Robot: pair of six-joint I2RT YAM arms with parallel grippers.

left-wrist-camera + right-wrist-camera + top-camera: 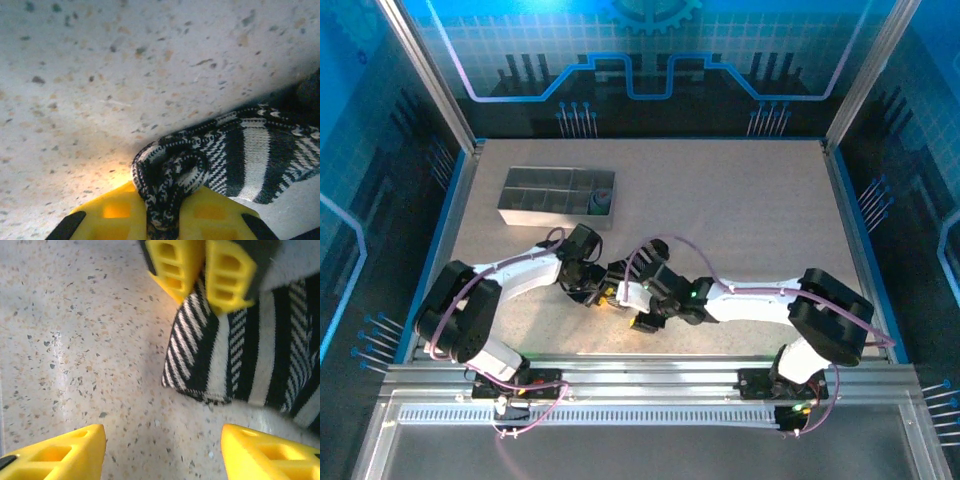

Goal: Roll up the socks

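Observation:
The black sock with white stripes [245, 155] lies on the speckled table, one end bunched up. My left gripper [162, 217] is shut on that bunched end, and its yellow fingers [200, 270] pinch the fabric in the right wrist view. There the sock [240, 360] spreads flat to the right. My right gripper [162, 455] is open just short of the sock's hem, with bare table between its fingers. From above, both grippers, left [604, 294] and right [632, 300], meet near the table's front middle. A small dark bundle [601, 203] sits in the tray; I cannot tell whether it is the grey-blue sock.
The grey compartmented tray [535, 195] stands at the back left of the table. Metal frame posts and blue walls ring the work area, and a rail runs along the near edge behind the arm bases.

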